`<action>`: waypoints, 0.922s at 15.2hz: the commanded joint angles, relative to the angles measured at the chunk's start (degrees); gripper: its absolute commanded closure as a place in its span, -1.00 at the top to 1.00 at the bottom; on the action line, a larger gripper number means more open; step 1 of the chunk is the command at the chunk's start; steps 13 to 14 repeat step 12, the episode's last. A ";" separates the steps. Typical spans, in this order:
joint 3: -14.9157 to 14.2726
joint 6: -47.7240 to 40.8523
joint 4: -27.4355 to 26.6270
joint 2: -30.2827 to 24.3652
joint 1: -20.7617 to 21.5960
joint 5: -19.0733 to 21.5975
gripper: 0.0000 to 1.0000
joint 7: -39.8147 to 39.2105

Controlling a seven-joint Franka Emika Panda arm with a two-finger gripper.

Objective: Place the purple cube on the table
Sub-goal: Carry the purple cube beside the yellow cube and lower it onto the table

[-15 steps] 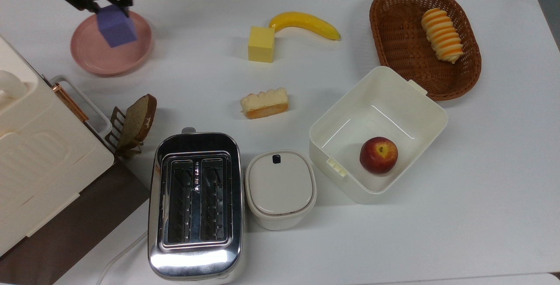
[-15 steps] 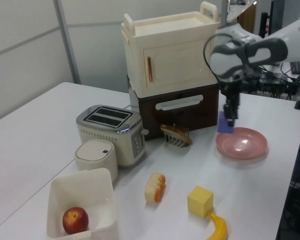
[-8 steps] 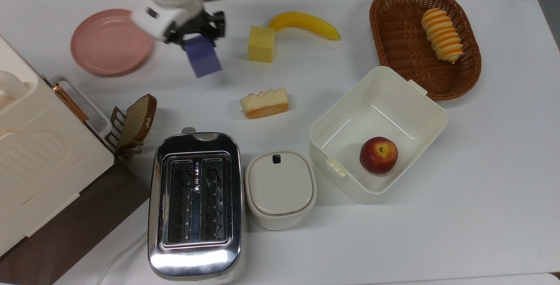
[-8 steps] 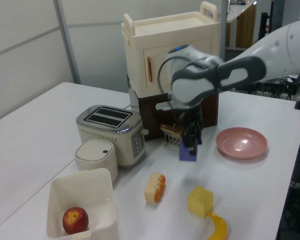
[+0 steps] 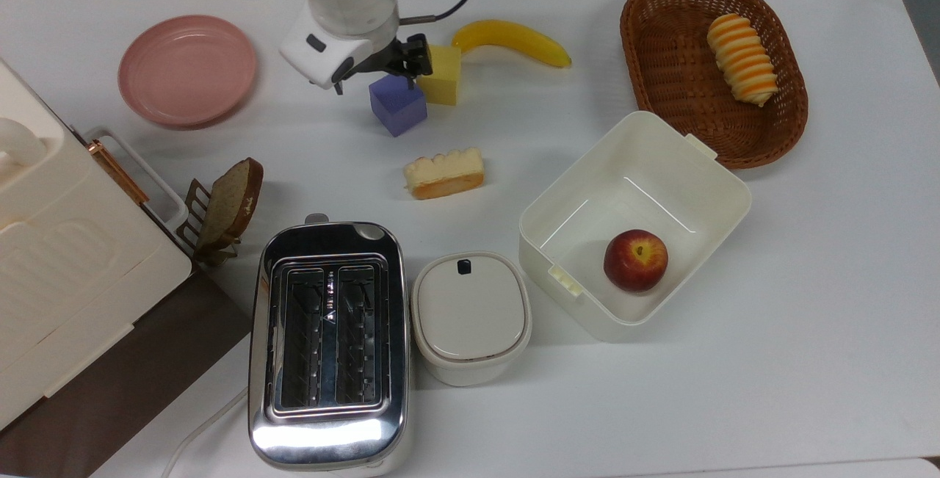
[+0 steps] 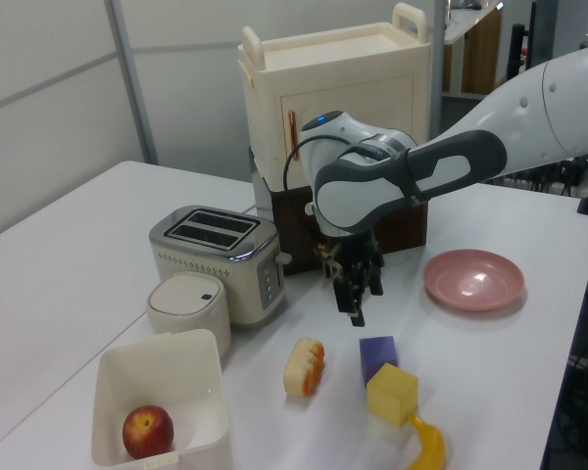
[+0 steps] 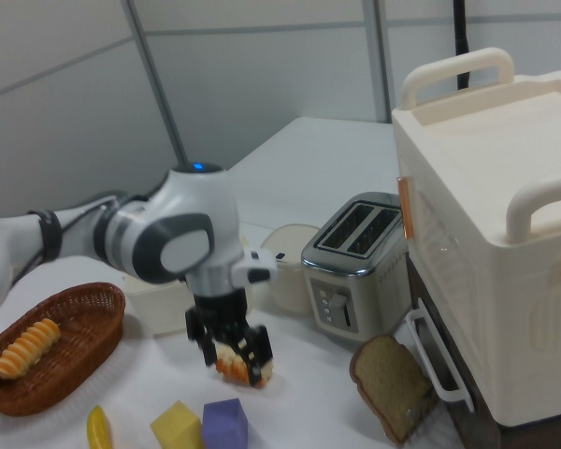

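Purple cube [image 5: 397, 104]: sits on the counter [image 5: 808, 302], flat on one face, touching or all but touching the yellow cube [image 5: 439, 75]; I cannot tell which. In the top view it lies just down-left of the yellow cube.

Other neighbours of the yellow cube: banana [image 5: 512, 40] against its far side; cake slice [image 5: 444, 172] nearer the toaster [image 5: 328, 342]; pink plate [image 5: 187, 70] well apart on the top view's left, nothing on it.

Gripper [image 6: 357, 298]: above the purple cube and apart from it, offset away from the yellow cube in the left view. Fingers [image 7: 259, 361] spread apart and holding nothing, by the right view.

Task reading: I judge the placing done, since the cube rests on the counter and not on the plate. Only a clear retreat remains, as I read it.

Handling, my guess: small, solid-looking block with matte plain faces. Probably light and stiff, not fragile, and not slippery under the pads.

Where to grip: if I had to lift it again, I'd pinch two opposite side faces at mid-height, choosing the pair that keeps the fingers off the yellow cube's side.

Risk: the yellow cube sits so close that a finger coming down between them could nudge either block.
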 commanded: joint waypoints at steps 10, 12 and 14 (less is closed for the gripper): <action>9.33 -10.78 15.22 -5.72 -9.57 -1.35 1.00 10.12; 9.07 -10.78 15.30 -5.80 -9.92 -1.09 1.00 10.03; 9.07 -10.78 15.30 -5.80 -9.92 -1.09 1.00 10.03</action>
